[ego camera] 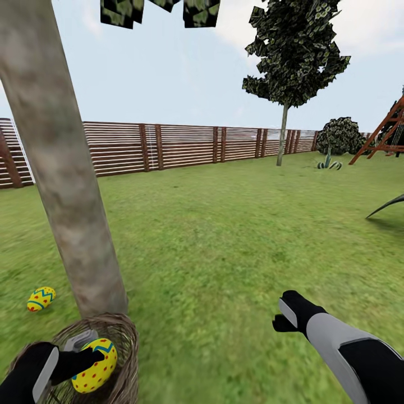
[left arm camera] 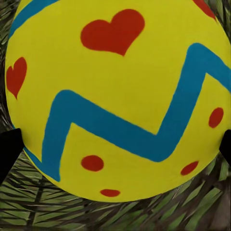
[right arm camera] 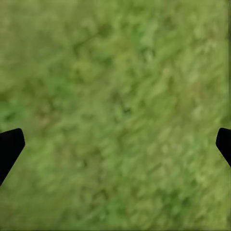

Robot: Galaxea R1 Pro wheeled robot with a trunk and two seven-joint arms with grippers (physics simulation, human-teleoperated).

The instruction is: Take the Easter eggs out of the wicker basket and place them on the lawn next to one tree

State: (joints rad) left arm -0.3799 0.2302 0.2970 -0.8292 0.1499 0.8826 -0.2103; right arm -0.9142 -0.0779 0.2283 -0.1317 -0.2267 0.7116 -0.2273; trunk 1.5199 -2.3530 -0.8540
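Left gripper [ego camera: 84, 359] holds an egg [ego camera: 94, 365] over the basket [ego camera: 120, 336], lower left by the trunk [ego camera: 62, 168]. Right gripper [ego camera: 286, 317] hangs wide over grass [ego camera: 224, 252]. Round shell, so a loose pinch could drop it back in.

left claw [ego camera: 84, 359] clamped around its load, right claw [ego camera: 283, 314] spread, empty.

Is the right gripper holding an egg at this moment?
No. The right gripper hangs with open, empty jaws over bare lawn, while the left gripper grips a dotted Easter egg above the wicker basket.
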